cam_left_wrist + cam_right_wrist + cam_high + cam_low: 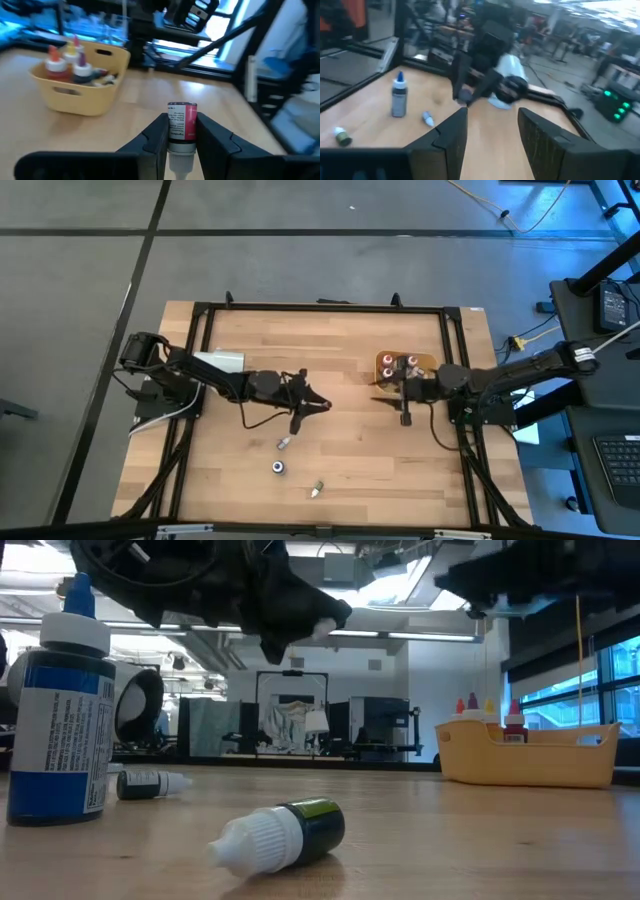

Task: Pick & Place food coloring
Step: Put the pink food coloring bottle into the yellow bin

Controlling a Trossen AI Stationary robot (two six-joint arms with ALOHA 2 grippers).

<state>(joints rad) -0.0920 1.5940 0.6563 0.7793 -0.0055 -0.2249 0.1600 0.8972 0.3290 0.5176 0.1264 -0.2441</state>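
The left claw [181, 137] is clamped on a red food coloring bottle [182, 126] above mid-counter. The yellow tray [391, 366] near the right edge holds several (count unclear). Three bottles [284, 443] lie toward the front edge. The right claw [490, 132], parted and empty, hovers beside the tray.

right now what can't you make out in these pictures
- High view: three small loose dropper bottles on the wooden table are too small to tell colours.
- Low view: the tan plastic tray wall hides most of its bottles' bodies.
- Left wrist view: left gripper fingers cover the sides of the held red-labelled bottle.
- Right wrist view: blurred; right gripper open, empty.
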